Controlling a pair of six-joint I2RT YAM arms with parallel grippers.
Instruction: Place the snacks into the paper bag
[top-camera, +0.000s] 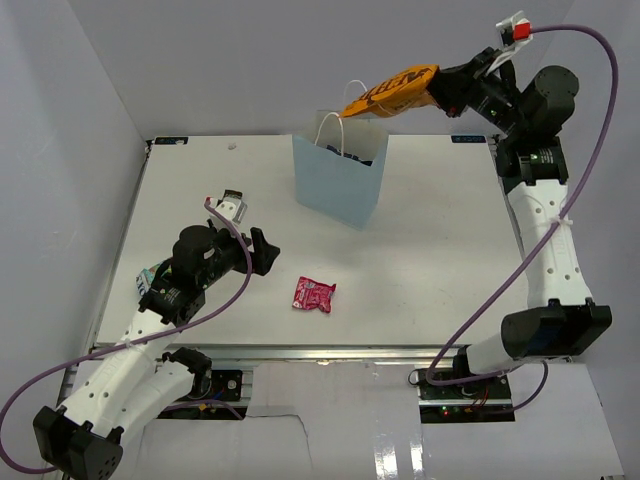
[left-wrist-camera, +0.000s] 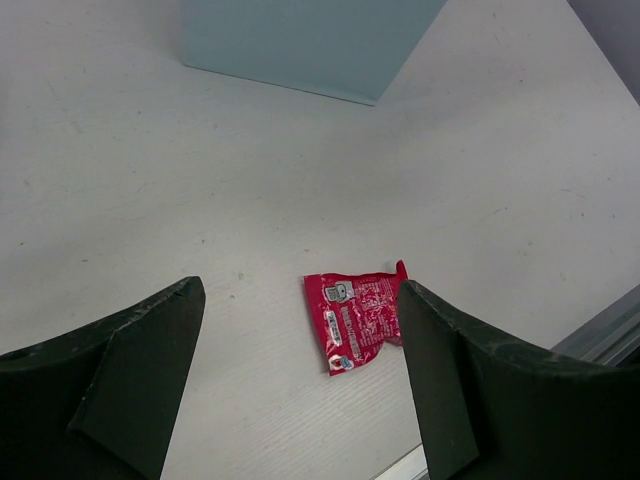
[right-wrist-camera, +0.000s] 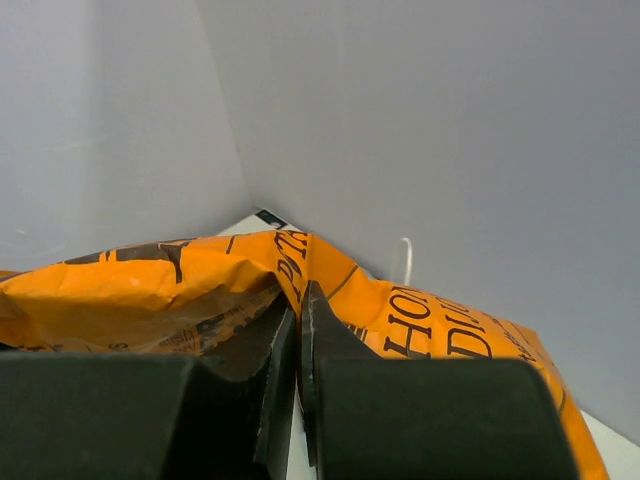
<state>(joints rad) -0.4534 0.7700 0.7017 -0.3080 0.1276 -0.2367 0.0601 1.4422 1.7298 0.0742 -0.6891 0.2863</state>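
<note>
The light blue paper bag (top-camera: 340, 180) stands upright at the table's back middle; something blue shows inside its mouth. Its base shows in the left wrist view (left-wrist-camera: 300, 45). My right gripper (top-camera: 440, 90) is shut on the orange chip bag (top-camera: 390, 92) and holds it in the air just right of and above the bag's mouth; the chip bag stretches across the lower half of the right wrist view (right-wrist-camera: 150, 285). A small pink-red packet (top-camera: 313, 294) lies flat on the table in front of the bag. My left gripper (top-camera: 262, 252) is open and empty, left of that packet (left-wrist-camera: 355, 318). A green packet (top-camera: 147, 279) peeks out left of the left arm.
The table's near edge with a metal rail (top-camera: 330, 350) runs just below the pink-red packet. Grey walls (top-camera: 80, 120) close in the table on the left, back and right. The left arm's cable (top-camera: 232, 290) loops over the near left table.
</note>
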